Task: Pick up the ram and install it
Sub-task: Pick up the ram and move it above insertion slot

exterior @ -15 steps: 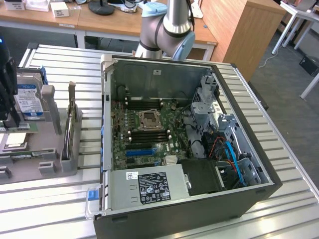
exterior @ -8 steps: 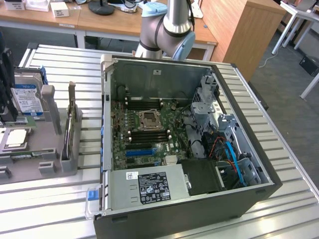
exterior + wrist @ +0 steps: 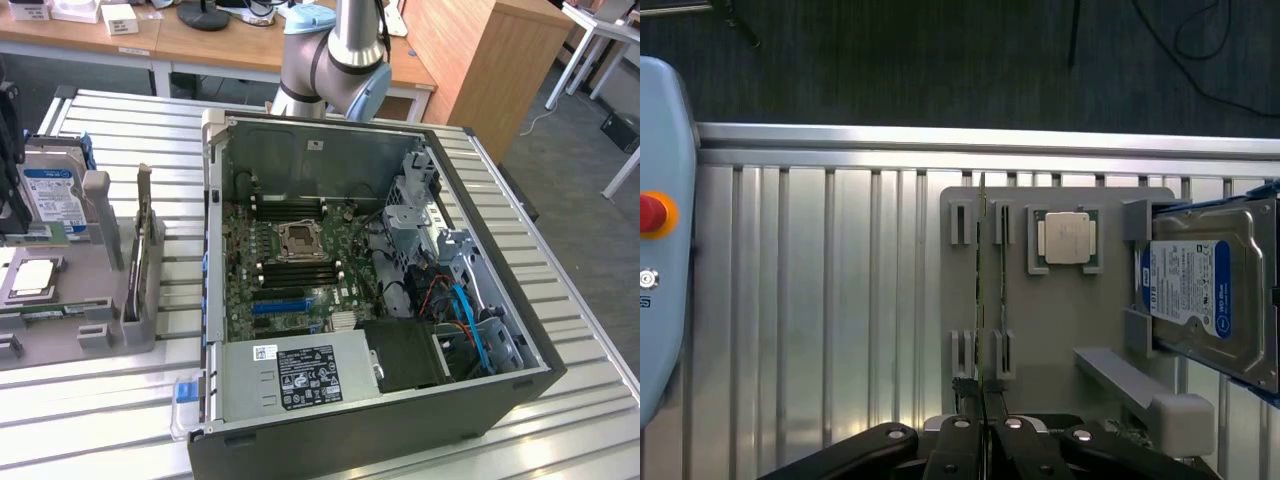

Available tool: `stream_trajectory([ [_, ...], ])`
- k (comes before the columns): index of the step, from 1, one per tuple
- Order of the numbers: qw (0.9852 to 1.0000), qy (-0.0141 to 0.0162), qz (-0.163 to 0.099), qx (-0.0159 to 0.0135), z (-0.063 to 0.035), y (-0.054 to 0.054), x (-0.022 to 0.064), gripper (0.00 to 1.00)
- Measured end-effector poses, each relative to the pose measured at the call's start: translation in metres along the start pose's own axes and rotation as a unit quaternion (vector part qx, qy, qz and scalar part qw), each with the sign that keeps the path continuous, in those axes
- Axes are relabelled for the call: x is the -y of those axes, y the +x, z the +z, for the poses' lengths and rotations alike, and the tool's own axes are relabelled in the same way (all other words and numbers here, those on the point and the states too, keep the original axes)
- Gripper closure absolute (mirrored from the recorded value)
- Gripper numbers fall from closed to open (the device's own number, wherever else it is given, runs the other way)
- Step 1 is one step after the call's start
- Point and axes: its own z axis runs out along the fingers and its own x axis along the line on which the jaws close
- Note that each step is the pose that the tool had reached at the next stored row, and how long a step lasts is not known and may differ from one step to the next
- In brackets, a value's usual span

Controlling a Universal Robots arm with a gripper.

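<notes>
Exterior view: bright, even room light from overhead, no hard shadows. Ribbed metal table gives a soft pale sheen along its slats. Inside of the computer case is dimmer; motherboard sits in shade under the walls, darkest in the corner nearest the exterior view's right.

Wrist view: strong glare streaks on the table slats, brightest toward the tool. Tool itself reads near-black, with small highlights on its screws. Floor is dim. Hard drive lid shows mild reflection. Grey holder plate is evenly lit, with faint shadows beside its brackets.
</notes>
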Motion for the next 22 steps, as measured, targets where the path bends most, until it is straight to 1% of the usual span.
stream_trajectory([
  [4, 1.0, 0.0, 0.0, 0.0, -0.0052, 0.0, 0.0001, 0.88],
  [9, 1.0, 0.0, 0.0, 0.0, -0.0141, -0.001, 0.0004, 0.88],
  [22, 1.0, 0.0, 0.0, 0.0, -0.0419, -0.002, 0.0014, 0.88],
])
